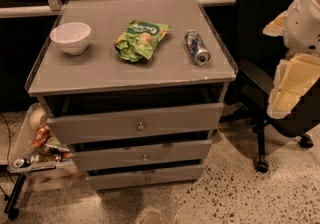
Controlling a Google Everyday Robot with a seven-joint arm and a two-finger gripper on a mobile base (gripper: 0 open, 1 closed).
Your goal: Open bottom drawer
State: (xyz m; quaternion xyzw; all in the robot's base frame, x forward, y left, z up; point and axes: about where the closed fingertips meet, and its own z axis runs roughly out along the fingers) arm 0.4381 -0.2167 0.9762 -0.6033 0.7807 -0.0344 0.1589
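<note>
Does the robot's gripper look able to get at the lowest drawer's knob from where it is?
Probably yes. The gripper hangs high at the right, in front of the black chair; nothing stands between it and the knob of the bottom drawer, but it must drop low.

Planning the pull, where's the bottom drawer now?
Lower centre of the camera view, the slim grey bottom drawer lies beneath the middle grey drawer; the claw hangs far right, by the black chair.
</note>
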